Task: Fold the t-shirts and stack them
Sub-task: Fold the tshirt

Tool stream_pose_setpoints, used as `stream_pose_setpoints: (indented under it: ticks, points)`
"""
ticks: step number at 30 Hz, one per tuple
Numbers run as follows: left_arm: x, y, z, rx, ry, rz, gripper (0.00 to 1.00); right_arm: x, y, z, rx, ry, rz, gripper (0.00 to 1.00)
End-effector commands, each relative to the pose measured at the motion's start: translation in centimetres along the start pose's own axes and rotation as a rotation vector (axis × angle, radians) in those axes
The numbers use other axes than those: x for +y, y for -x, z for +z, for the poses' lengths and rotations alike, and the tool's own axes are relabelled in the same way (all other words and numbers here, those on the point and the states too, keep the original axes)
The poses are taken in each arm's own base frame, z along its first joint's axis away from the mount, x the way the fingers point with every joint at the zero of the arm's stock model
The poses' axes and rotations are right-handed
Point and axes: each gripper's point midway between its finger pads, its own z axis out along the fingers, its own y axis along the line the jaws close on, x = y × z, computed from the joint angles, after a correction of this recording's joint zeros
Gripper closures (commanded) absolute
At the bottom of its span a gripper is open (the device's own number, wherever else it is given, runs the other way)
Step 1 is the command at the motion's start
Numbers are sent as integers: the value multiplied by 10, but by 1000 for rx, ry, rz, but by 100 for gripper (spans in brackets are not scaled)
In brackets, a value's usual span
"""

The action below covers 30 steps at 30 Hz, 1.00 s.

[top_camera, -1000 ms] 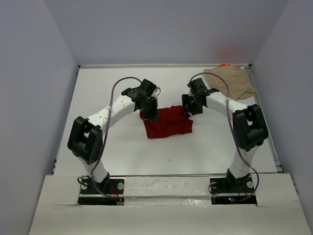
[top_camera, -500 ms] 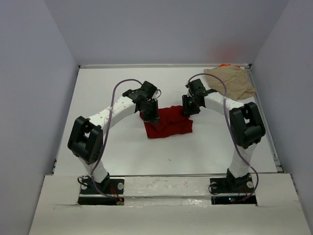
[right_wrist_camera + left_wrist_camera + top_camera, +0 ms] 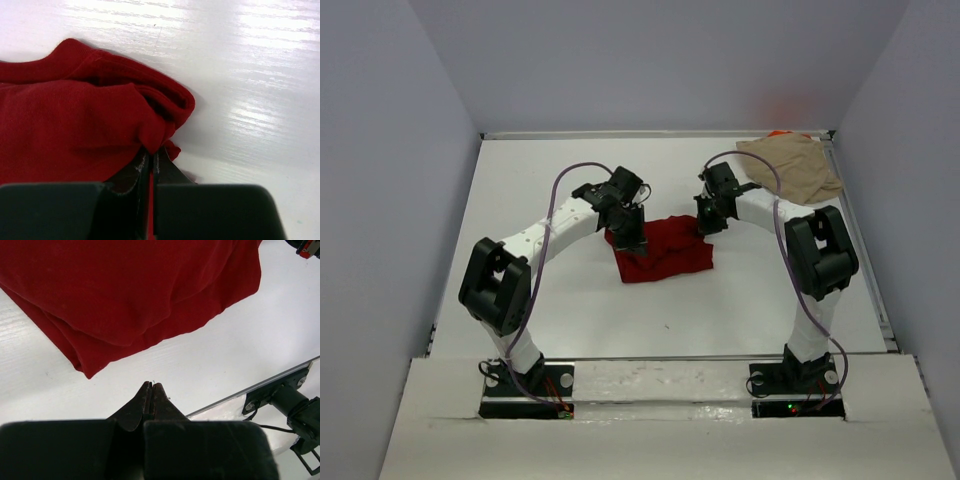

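Note:
A dark red t-shirt lies folded in a small bundle at the middle of the table. My right gripper is at its far right corner, shut on a pinch of the red cloth, which bunches at the fingertips. Over the bundle's left edge hovers my left gripper, shut and holding nothing. In the left wrist view its closed tips hang over bare table, just short of the red shirt. A tan t-shirt lies crumpled in the far right corner, an orange sliver showing behind it.
Grey walls enclose the white table on three sides. A raised rail runs along the right edge. An arm's base mount shows at the near edge in the left wrist view.
My right gripper went from open to shut on the red shirt's far right corner, coming down slightly. The left arm barely moved.

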Motion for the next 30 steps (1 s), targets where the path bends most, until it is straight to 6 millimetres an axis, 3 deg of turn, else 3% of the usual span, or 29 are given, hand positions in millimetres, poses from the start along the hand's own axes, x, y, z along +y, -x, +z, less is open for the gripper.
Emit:
stream_pose_setpoints:
  ticks: [1, 6, 10, 15, 16, 17, 18, 19, 22, 24, 30]
  points:
    - [0, -7, 3, 21, 9, 23, 100, 8, 22, -7, -72, 19, -9, 100]
    - [15, -18, 17, 57, 103, 21, 100, 11, 30, -14, -92, 25, -20, 100]
    - [29, -20, 27, 18, 144, -42, 94, 15, 33, -17, -98, 43, -22, 100]
    - [26, -24, 49, 33, 50, -64, 99, 17, 32, -17, -94, 53, -27, 100]
    - [19, -25, 47, 31, -13, -78, 81, 16, 31, -16, -92, 49, -30, 100]
    - [22, -28, 48, 39, -7, -88, 80, 15, 29, -15, -89, 44, -31, 100]
    - [17, -21, 42, 7, -35, -86, 54, 14, 29, -16, -89, 39, -32, 100]
    - [18, -15, 39, -14, -40, -97, 48, 13, 29, -16, -92, 35, -35, 100]
    - [17, -5, 30, -47, -72, -110, 48, 14, 29, -17, -92, 40, -37, 100]
    - [23, 4, 28, -64, -123, -137, 57, 14, 30, -16, -91, 43, -36, 100]
    - [24, 31, 10, -150, -215, -164, 59, 13, 29, -15, -88, 39, -38, 100]
